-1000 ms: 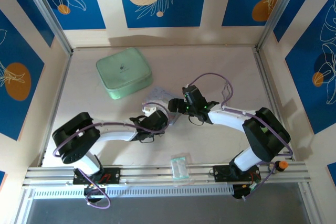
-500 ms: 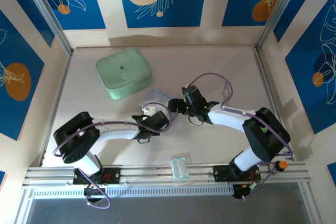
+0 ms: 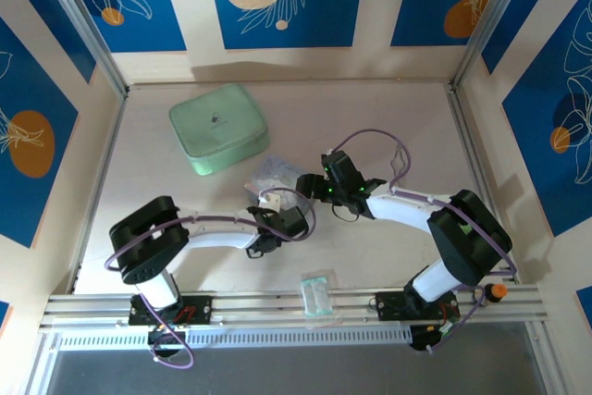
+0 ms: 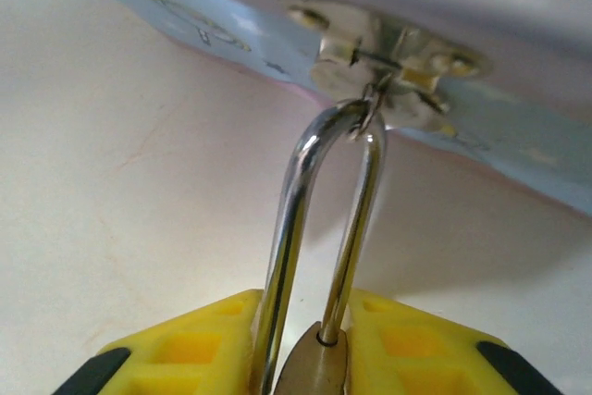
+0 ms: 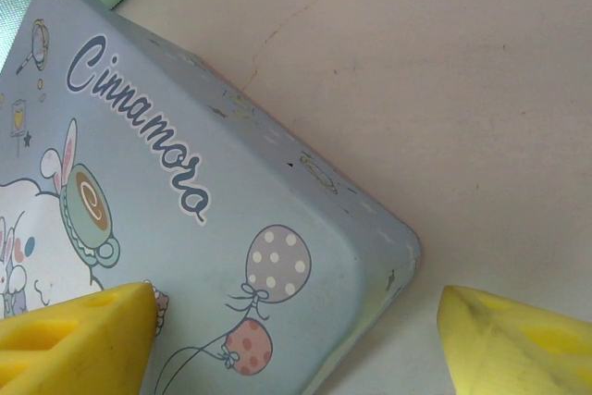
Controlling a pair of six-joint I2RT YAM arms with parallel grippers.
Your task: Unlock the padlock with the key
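Table scene from above and from both wrists. The left gripper [image 4: 310, 363] is closed on the padlock [image 4: 315, 372]: its two yellow fingers [image 4: 190, 349] press the brass body from either side at the bottom edge of the left wrist view. The silver shackle [image 4: 285, 228] rises from the body and passes through a small loop on the metal hasp [image 4: 388, 57] fixed to the side of the pale-blue cartoon box [image 5: 185, 182]; the shackle's thinner leg sits in the body's top. From above, the left gripper [image 3: 274, 203] lies at the near edge of the box [image 3: 271, 171], near the middle of the table [image 3: 398, 117]. The right gripper [image 3: 308, 188] sits just to the right of the box. In the right wrist view its jaws stand wide open around the box's rounded corner; one yellow fingertip [image 5: 79, 339] overlaps the printed lid, and the other is clear of the corner over bare table, holding nothing. A mint-green zip case [image 3: 219, 127] lies to the far left, with its corner just beside the box. A small clear packet [image 3: 317, 295] rests on the near rail.
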